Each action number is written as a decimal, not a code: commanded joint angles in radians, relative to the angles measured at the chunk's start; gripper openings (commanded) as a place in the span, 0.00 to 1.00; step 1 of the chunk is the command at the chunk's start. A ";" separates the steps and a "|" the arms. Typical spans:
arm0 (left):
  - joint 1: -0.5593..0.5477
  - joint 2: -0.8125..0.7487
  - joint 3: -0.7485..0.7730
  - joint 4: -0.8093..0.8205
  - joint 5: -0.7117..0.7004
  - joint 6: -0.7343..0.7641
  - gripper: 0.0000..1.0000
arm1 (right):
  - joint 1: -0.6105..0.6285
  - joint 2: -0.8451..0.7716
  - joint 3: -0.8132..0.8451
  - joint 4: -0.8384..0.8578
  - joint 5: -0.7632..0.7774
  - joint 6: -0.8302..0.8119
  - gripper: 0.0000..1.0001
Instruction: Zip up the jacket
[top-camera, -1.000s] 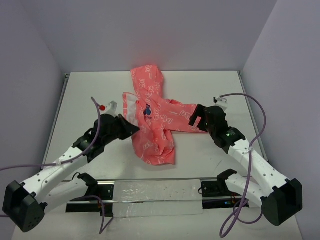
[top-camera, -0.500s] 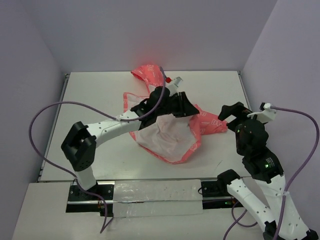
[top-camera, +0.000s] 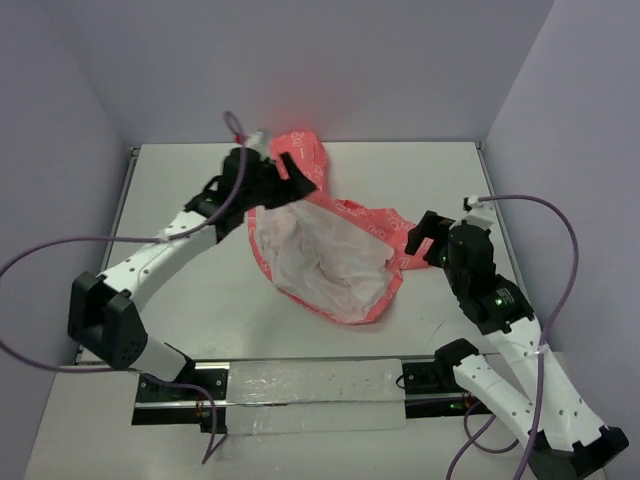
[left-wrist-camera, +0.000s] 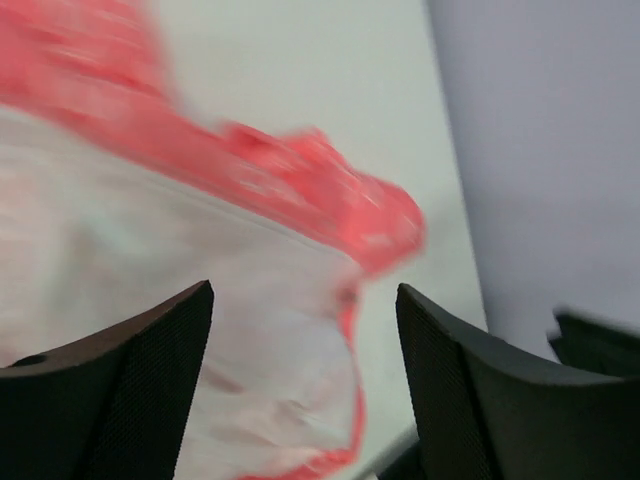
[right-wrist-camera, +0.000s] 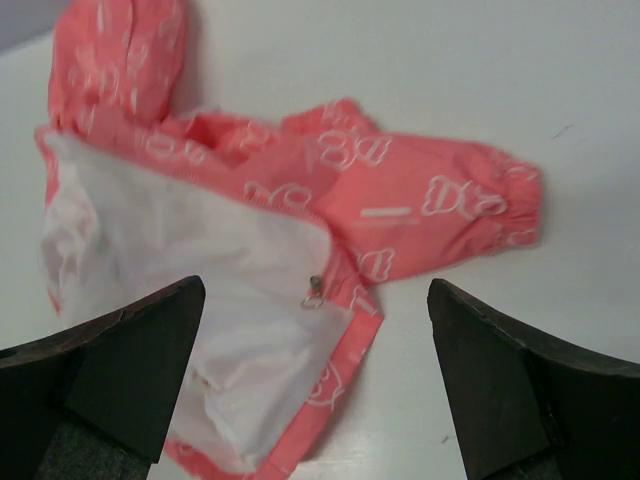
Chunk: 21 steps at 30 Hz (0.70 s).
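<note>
The left gripper (left-wrist-camera: 302, 320) has its two dark fingers spread wide with nothing between them. Its own view is blurred. Through the gap lies the jacket (left-wrist-camera: 300, 170), a coral band running from the upper left to the centre right, with pale lining below it. In the top view this gripper (top-camera: 296, 172) sits in the upper middle, at the jacket's top edge just under the hood (top-camera: 300, 148). Whether a finger touches the cloth cannot be told.

The right gripper (right-wrist-camera: 312, 330) is likewise parted and holds nothing. Through its gap shows the zip pull (right-wrist-camera: 313, 289), a small metal tab on the coral edge of the front panel. White lining (right-wrist-camera: 180, 260) lies to the left of it, and a sleeve (right-wrist-camera: 430, 195) stretches to the right with its cuff gathered. From above, the right gripper (top-camera: 422, 236) hangs at the centre right, just beside the end of that sleeve (top-camera: 385, 222).

The jacket (top-camera: 320, 262) lies spread open in the middle of the white table (top-camera: 430, 170), lining upward and hood toward the top of the frame. Purple cables (top-camera: 100, 240) loop from both arms, and a black rail (top-camera: 210, 382) runs along the bottom edge.
</note>
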 joint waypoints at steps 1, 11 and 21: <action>0.170 -0.076 -0.156 -0.070 -0.080 -0.022 0.86 | -0.003 0.088 -0.038 0.091 -0.279 -0.084 1.00; 0.227 0.068 -0.260 -0.052 -0.168 -0.040 0.89 | -0.007 0.392 -0.091 0.183 -0.224 -0.006 0.91; 0.229 0.146 -0.319 0.020 -0.183 -0.047 0.85 | -0.070 0.633 -0.076 0.312 -0.198 0.046 0.82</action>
